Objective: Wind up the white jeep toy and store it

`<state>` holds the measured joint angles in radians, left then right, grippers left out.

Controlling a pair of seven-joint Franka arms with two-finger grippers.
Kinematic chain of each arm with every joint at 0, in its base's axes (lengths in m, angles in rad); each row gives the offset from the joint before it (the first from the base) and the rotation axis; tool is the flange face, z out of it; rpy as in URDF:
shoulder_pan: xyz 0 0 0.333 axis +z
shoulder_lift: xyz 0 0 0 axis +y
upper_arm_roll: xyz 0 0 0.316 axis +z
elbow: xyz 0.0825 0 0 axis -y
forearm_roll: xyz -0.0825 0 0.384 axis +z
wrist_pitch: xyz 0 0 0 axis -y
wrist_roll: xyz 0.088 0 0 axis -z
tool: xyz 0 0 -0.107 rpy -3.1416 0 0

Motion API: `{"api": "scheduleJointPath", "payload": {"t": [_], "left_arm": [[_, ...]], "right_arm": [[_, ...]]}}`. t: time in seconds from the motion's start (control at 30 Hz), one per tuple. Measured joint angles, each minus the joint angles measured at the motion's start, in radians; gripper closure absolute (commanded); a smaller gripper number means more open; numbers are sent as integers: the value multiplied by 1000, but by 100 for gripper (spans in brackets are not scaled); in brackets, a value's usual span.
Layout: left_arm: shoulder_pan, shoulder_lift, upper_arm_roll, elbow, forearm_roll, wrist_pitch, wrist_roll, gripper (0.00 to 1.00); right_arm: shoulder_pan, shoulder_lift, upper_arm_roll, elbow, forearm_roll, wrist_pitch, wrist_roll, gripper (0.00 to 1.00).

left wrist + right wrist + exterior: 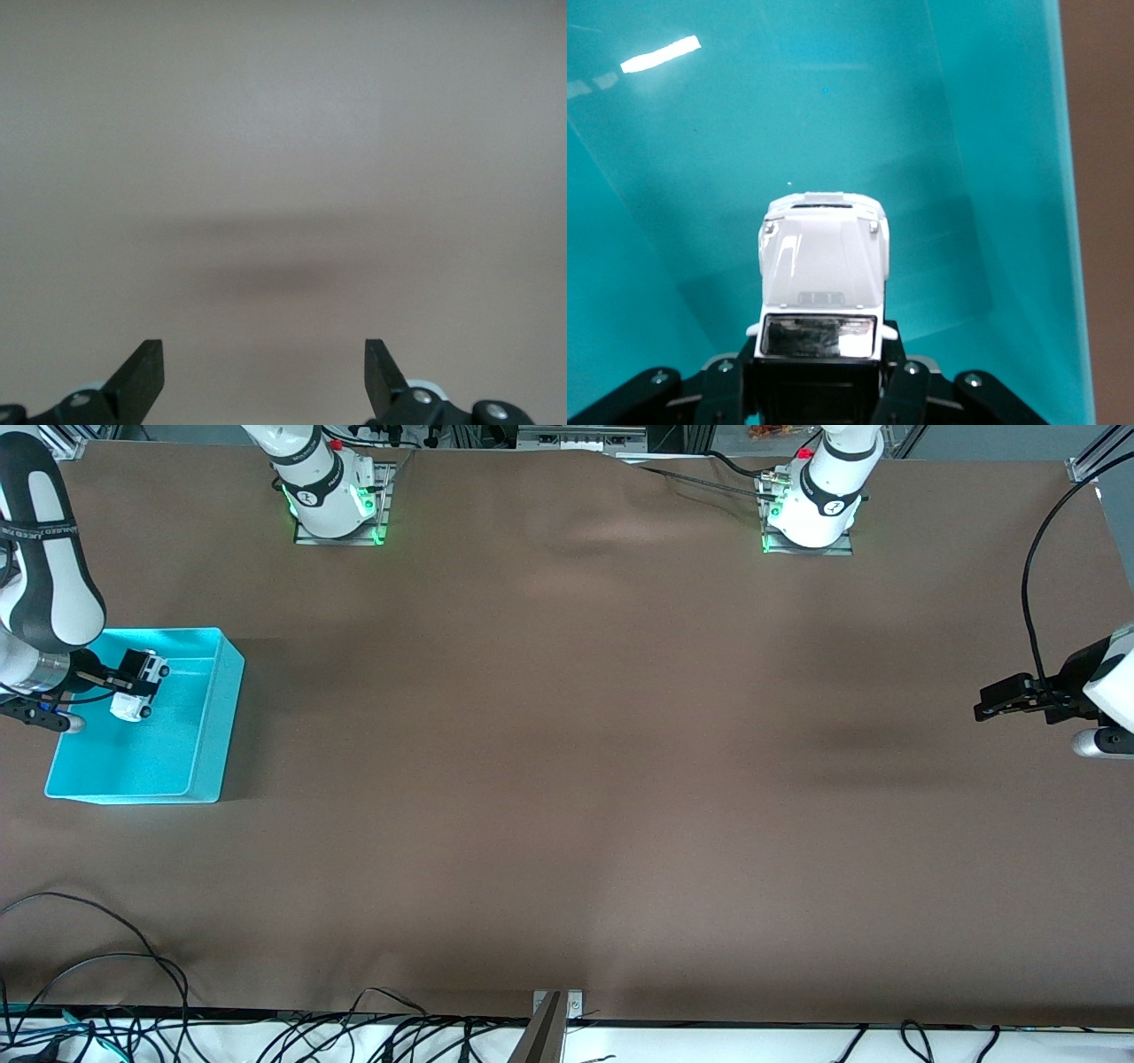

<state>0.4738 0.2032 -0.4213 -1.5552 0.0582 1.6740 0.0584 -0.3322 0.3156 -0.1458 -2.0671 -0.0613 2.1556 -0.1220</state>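
Right pincer (pixel 133 682) pinching white jeep toy (pixel 140 693) over turquoise bin (pixel 208 726); release left. Left pincer (pixel 990 707) spread, waiting at tabletop (pixel 567 779) 3 o'clock edge.

The white jeep toy (pixel 822 266) looks like hard plastic or painted metal, I cannot tell which; its hood is smooth and glossy, and its windshield reflects light like a small mirror. The turquoise bin (pixel 208 726), at the right arm's end of the table, looks like smooth plastic with a slight shine; a bright light reflection lies on its inner floor. The table (pixel 567 779) is covered with a brown sheet, matt, like paper or thin cloth, with soft wrinkles near the edge where the bases stand. The right gripper (pixel 819 390) and the left gripper (pixel 264 372) have matt black fingers with small shiny metal screws.
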Motion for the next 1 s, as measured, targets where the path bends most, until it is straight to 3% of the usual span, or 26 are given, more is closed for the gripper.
{"api": "scheduleJointPath", "payload": {"t": [0.47,0.83,0.87,0.93,1.0], "left_arm": [[0,1,0,0,0,-2,0,0],[0,4,0,-3,0,-3,0,0],[0,5,0,-4,0,-3,0,0],[0,5,0,-5,0,-3,0,0],[0,5,0,-6,0,-3,0,0]], "right_arm": [[-65,113,0,-3,-1,152,-27,100],[-65,141,1,-8,-1,164,-27,100],[-66,140,1,-11,-1,164,-27,92],[-68,137,1,-15,-1,163,-27,61],[-69,136,1,-18,-1,163,-27,41]]}}
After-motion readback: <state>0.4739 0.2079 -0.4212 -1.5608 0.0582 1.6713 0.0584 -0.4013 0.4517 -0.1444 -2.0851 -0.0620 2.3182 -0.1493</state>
